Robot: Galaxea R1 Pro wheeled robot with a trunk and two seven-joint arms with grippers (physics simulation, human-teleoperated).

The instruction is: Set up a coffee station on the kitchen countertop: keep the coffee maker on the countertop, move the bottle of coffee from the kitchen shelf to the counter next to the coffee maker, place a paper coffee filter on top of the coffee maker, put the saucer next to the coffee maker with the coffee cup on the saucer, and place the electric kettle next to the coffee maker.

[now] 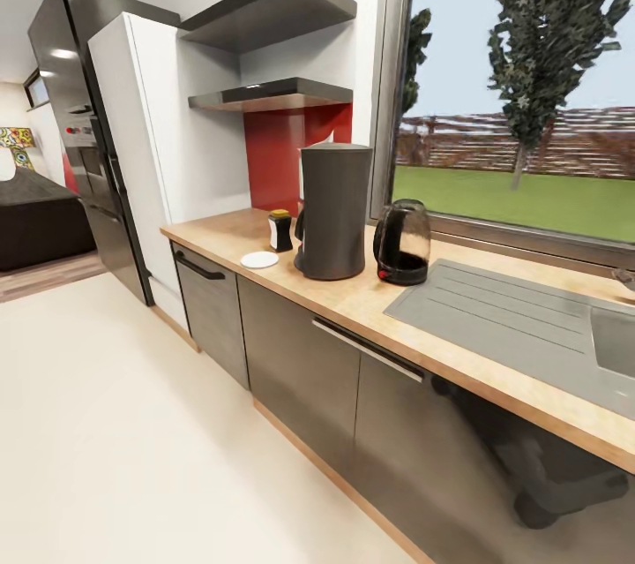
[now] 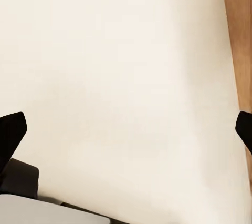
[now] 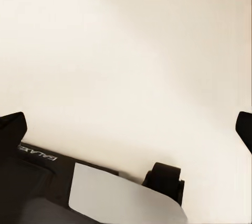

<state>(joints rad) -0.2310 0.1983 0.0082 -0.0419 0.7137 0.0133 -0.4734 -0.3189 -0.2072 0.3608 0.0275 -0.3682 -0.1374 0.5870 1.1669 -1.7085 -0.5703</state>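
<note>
Kitchen countertop (image 1: 353,304) under window, coffee maker (image 1: 333,211) standing on it as landmark. Electric kettle (image 1: 402,243) just beside coffee maker, toward sink (image 1: 529,317). Saucer (image 1: 259,259) near coffee maker's other side, bare, no cup seen on it. Bottle of coffee (image 1: 280,230) just behind saucer, near coffee maker. Something pale at coffee maker's top rim, possibly filter; unclear. Judged left: cup onto saucer. Left gripper (image 2: 128,129) and right gripper (image 3: 128,126) spread wide, empty, pointed at pale floor (image 1: 132,423).
</note>
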